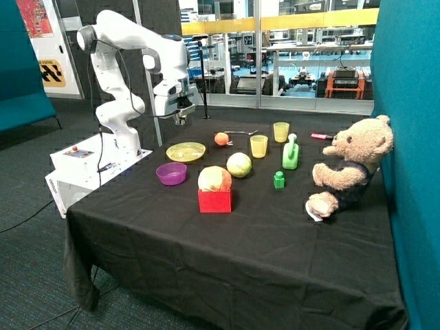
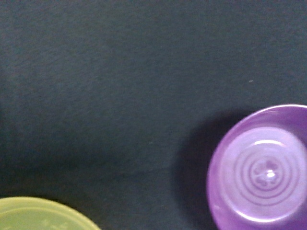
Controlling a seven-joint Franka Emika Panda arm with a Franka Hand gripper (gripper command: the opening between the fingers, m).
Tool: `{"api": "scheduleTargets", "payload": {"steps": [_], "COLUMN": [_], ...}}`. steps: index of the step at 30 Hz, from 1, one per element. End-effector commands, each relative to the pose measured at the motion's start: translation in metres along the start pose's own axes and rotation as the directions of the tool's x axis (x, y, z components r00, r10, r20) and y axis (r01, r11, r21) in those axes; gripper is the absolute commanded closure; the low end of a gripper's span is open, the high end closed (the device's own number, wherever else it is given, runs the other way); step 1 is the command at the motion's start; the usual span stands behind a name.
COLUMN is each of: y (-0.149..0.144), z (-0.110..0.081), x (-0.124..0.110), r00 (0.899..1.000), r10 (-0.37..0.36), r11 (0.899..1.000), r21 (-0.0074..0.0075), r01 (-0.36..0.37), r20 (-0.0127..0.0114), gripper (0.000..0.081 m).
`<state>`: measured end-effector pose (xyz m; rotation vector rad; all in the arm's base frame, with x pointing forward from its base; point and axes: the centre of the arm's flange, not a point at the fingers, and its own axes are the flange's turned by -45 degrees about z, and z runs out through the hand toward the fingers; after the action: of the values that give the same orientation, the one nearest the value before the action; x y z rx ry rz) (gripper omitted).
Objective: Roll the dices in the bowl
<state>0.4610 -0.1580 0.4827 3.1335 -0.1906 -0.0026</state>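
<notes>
The purple bowl (image 1: 171,173) sits on the black cloth near the table's edge on the robot's side, just in front of the yellow plate (image 1: 185,151). In the wrist view the bowl (image 2: 261,170) shows its ringed bottom, and I see no dice in it. No dice show in either view. My gripper (image 1: 181,118) hangs well above the table, above and behind the yellow plate, apart from the bowl. It is closed, likely on the dice.
A red box (image 1: 214,200) with a round fruit on it, a yellow-green ball (image 1: 239,165), two yellow cups (image 1: 258,146), a green block (image 1: 278,180), a green bottle (image 1: 291,155), an orange fruit (image 1: 221,139) and a teddy bear (image 1: 347,168) stand on the table. The plate's rim (image 2: 43,215) shows in the wrist view.
</notes>
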Motion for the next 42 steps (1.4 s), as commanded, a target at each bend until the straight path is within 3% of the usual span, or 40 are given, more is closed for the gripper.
{"api": "scheduleTargets", "payload": {"steps": [1, 11, 25, 26, 28, 29, 31, 35, 42], "y": [0.033, 0.050, 0.033, 0.032, 0.029, 0.028, 0.026, 0.023, 0.024], "z": [0.003, 0.011, 0.028, 0.029, 0.029, 0.029, 0.030, 0.031, 0.033], "x": [0.004, 0.003, 0.002, 0.002, 0.002, 0.002, 0.002, 0.002, 0.002], "r00": [0.999, 0.999, 1.000, 1.000, 1.000, 1.000, 1.000, 1.000, 1.000], "r10": [0.037, 0.046, 0.000, -0.004, -0.013, -0.011, -0.022, -0.031, -0.023], "r11": [0.999, 0.999, 1.000, 1.000, 1.000, 1.000, 1.000, 1.000, 1.000], "r21": [0.0024, 0.0024, 0.0024, 0.0023, 0.0023, 0.0023, 0.0023, 0.0023, 0.0023], "r01": [-0.037, -0.046, 0.000, 0.004, 0.013, 0.011, 0.022, 0.031, 0.023], "r20": [-0.0014, -0.0014, -0.0015, -0.0015, -0.0016, -0.0016, -0.0016, -0.0016, -0.0016], "gripper": [0.0808, 0.0808, 0.0808, 0.0759, 0.0493, 0.0396, 0.0311, 0.0263, 0.0263]}}
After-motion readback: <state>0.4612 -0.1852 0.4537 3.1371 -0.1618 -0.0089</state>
